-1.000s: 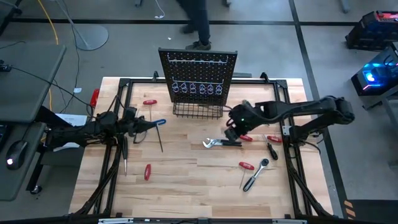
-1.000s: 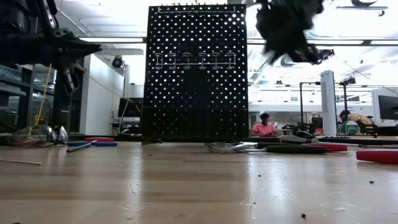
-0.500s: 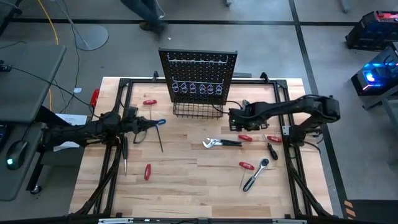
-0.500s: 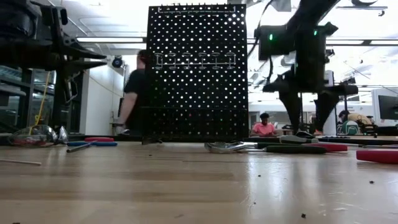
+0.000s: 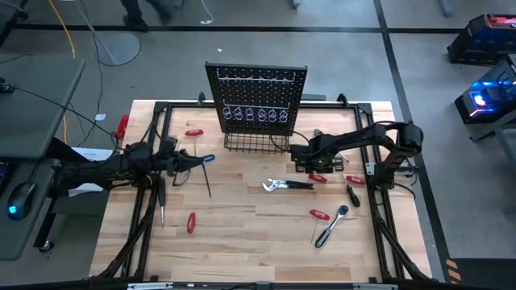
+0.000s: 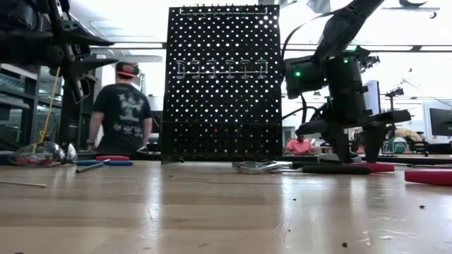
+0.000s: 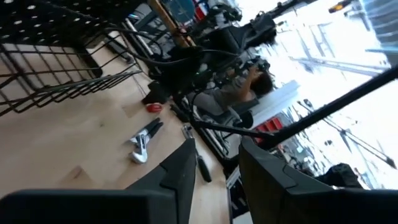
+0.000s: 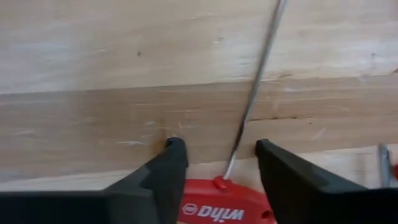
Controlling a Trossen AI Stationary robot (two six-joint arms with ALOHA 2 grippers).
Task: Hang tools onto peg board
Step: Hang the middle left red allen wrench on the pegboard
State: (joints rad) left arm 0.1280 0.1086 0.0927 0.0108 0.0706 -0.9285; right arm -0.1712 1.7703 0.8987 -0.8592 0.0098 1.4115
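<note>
A light wooden table top (image 5: pixel 242 234) framed by black rails is seen on a grey floor. In the low view a bright workshop lies beyond it, where a person in a dark T-shirt (image 6: pixel 121 113) stands with the back turned and a seated person in pink (image 6: pixel 300 144) is seen farther off.

The black peg board (image 5: pixel 258 97) stands upright at the table's far edge, a wire basket (image 5: pixel 256 143) along its foot.

The right gripper (image 8: pixel 217 163) is held low over the table, just right of the basket. Its fingers are spread to a middling gap and hold nothing. Between them lies a red-handled T-key (image 8: pixel 227 202), its shaft pointing away. "wiha" can be read on the handle.

The left gripper (image 7: pixel 217 171) is held above the table's left side, its fingers parted and empty. A blue-handled T-key (image 5: pixel 206 165) lies just beyond it. Silver pliers (image 5: pixel 286 185) lie mid-table; a chrome ratchet (image 5: pixel 332 227) lies nearer the front.
</note>
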